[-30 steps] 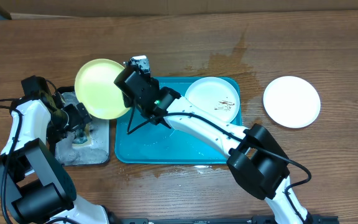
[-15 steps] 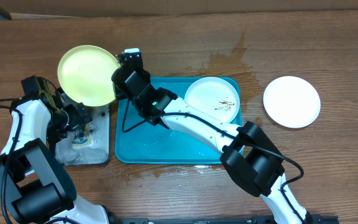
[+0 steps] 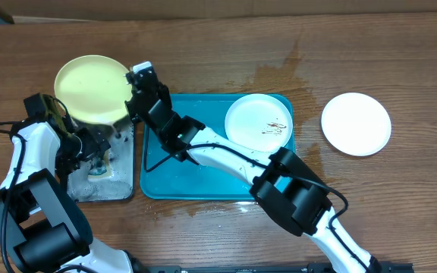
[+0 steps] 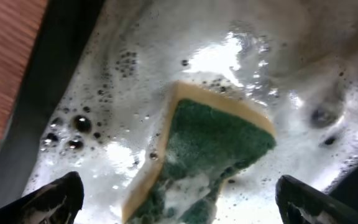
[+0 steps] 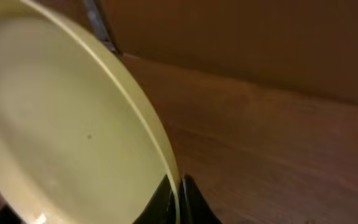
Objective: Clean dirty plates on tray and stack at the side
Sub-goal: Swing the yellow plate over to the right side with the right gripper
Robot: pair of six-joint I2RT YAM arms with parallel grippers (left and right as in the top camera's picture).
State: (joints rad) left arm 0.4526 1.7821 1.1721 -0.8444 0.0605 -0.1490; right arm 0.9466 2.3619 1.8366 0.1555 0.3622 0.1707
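Where the right claw (image 5: 178, 202) ends, its two dark fingertips (image 5: 197, 210) are clenched on the thin rim of the round pale yellow-green plate (image 5: 61, 137). The plate spreads away from them up and to the left in the right wrist view. From overhead the plate faces upward. It lies on the left side of the claw, gripped at its right edge, over the brown wooden table (image 3: 400, 212) and outside the large turquoise-blue rectangular plastic tray (image 3: 203, 178). Its near edge overlaps the far end of the smaller black rectangular tray (image 3: 124, 189), which stands just beside the blue tray's left rim.

On the blue tray, a round white plate with thin brown smears (image 3: 258, 121) lies flat in the far right corner, well apart from the right claw. A second round white plate (image 3: 356, 123) lies flat on the table to the right of the blue tray, clear of its rim. A dark wet patch (image 3: 279, 76) marks the wood behind the tray.

Over the black tray, the left claw (image 4: 176, 193) is released, its two black fingers (image 4: 55, 199) spread wide at the bottom corners of its wrist view. Between them, touching neither, a yellow sponge with a green scouring face (image 4: 210, 155) lies in foamy, bubbly water.
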